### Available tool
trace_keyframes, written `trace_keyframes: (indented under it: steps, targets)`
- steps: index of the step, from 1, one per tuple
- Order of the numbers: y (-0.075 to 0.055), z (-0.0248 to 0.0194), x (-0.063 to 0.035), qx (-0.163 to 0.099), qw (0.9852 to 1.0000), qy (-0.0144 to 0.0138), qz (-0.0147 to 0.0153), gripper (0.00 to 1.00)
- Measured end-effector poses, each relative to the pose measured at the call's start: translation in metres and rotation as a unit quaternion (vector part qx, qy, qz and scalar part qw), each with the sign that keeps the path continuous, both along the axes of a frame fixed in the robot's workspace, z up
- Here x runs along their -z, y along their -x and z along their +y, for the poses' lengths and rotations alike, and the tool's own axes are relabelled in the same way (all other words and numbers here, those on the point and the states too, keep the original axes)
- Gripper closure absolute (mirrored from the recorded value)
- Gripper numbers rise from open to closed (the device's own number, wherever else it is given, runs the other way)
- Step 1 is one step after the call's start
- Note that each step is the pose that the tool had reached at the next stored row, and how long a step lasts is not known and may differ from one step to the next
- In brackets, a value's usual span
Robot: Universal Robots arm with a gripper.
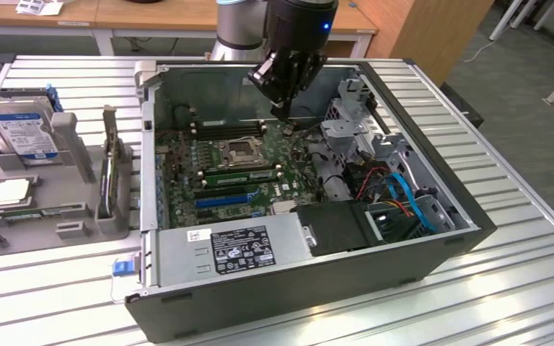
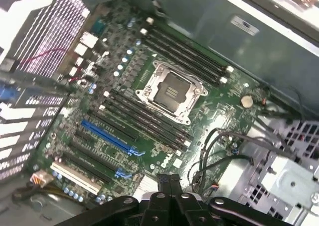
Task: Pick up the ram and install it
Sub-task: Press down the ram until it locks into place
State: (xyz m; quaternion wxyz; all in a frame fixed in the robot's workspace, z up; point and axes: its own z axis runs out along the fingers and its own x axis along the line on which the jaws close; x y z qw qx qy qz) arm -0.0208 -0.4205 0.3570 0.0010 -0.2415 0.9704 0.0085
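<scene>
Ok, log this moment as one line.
gripper: above motherboard, inside case | ram: in slot beside processor socket, apart from gripper

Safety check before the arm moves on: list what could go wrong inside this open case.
1. The black claw hangs low over the green motherboard; a drift could strike the open square silver processor socket.
2. Loose grey cables beside the long black memory slots might snag it.

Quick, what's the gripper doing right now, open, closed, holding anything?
Gripper: closed, holding nothing visible, above the motherboard.
</scene>
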Motion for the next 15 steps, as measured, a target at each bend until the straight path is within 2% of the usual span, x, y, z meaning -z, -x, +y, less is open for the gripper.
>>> trace_keyframes:
  steps: [5,9,14,15]
  targets:
    - [0.0000,0.0000,0.0001,0.045,0.9990,0.0000,0.0000,0.89]
    - [0.0000,0.0000,0.0001,0.082,0.9967,0.0000,0.0000,0.89]
    - [0.0000,0.0000,0.0002,0.127,0.9919,0.0000,0.0000,0.89]
    - [0.0000,0.0000,0.0003,0.144,0.9895,0.0000,0.0000,0.89]
